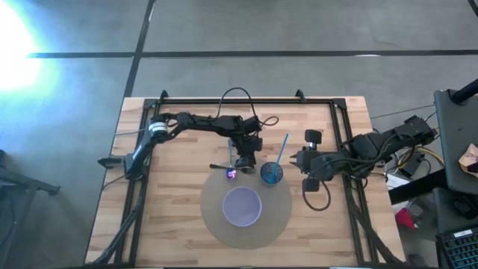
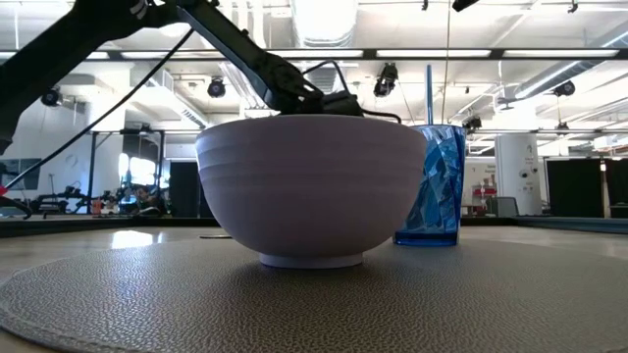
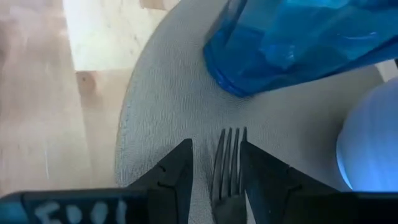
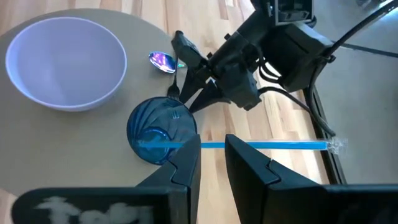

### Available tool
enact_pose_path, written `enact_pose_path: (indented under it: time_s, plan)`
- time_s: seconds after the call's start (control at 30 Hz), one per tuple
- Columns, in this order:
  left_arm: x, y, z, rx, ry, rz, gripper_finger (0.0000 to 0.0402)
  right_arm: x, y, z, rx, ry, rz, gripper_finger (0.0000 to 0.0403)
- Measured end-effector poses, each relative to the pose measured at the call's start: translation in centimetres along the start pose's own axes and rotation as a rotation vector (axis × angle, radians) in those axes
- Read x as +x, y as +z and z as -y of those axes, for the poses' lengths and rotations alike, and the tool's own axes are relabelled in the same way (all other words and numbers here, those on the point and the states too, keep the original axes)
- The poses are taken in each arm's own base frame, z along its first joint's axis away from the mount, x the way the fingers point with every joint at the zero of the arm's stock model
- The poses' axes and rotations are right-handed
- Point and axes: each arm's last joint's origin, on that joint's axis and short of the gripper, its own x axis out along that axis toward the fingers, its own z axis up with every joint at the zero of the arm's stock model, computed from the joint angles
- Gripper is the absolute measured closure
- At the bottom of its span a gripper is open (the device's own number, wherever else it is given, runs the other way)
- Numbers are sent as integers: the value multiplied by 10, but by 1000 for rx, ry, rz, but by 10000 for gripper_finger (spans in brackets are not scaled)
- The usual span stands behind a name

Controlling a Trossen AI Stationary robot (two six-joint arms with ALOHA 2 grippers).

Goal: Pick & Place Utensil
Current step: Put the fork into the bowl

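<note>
Fork [image 3: 229,163] lies not yet clamped between your left gripper's [image 3: 216,163] fingers, tines pointing out over the round mat's [image 3: 168,106] far edge, near the blue cup [image 3: 298,37]. Your right gripper [image 4: 211,163] waits open beside that cup.

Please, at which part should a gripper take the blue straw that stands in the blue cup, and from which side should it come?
Grip the blue straw on its bare length outside the blue cup, near the upper end. It leans over the rim, away from the bowl, so that part is free. Coming from above, fingers across the straw, seems best; the left gripper crowds the cup's far side.
</note>
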Motion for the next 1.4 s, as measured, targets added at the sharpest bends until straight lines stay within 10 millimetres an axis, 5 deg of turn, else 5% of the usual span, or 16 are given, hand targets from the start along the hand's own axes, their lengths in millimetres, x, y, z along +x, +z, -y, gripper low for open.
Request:
enact_pose_path:
  time_s: [1.4]
  plan:
    - [10,-7,3,89,-46,22,280,0,1,0,52,8,4,335]
